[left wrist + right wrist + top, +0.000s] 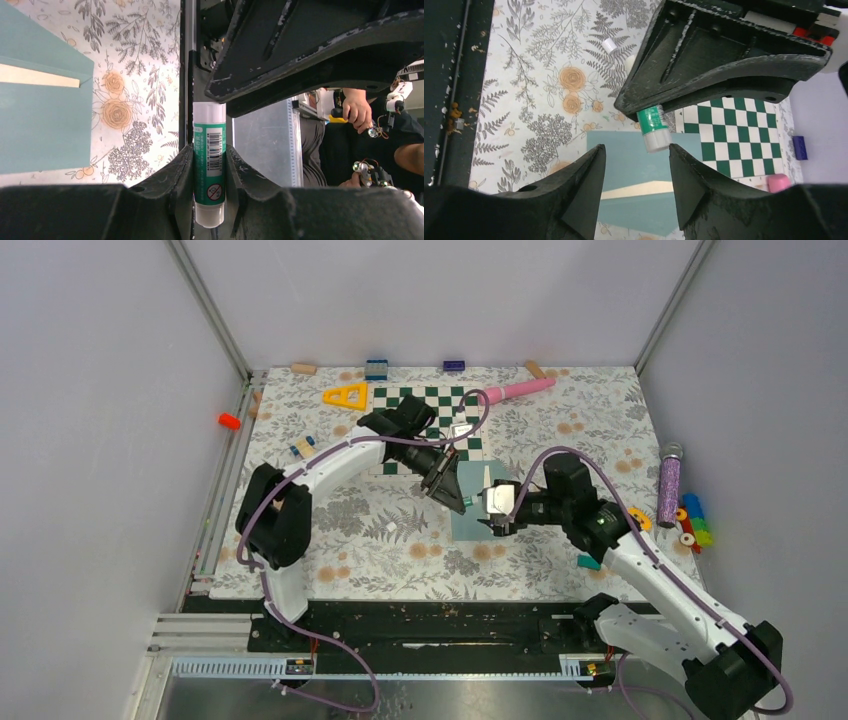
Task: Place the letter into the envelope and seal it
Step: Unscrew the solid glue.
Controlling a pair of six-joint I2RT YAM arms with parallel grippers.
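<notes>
Left gripper (447,488): clenched on the glue stick (209,150); a stiff, slick tube.
Envelope (621,160): mid-desk, flat, light and floppy; the letter (35,76) peeks out at the flap. Pin a corner while you glue.
Right gripper (636,150): released, empty, over the envelope.

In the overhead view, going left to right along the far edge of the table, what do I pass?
Tan wooden block, blue brick, purple brick, second tan block.
</notes>
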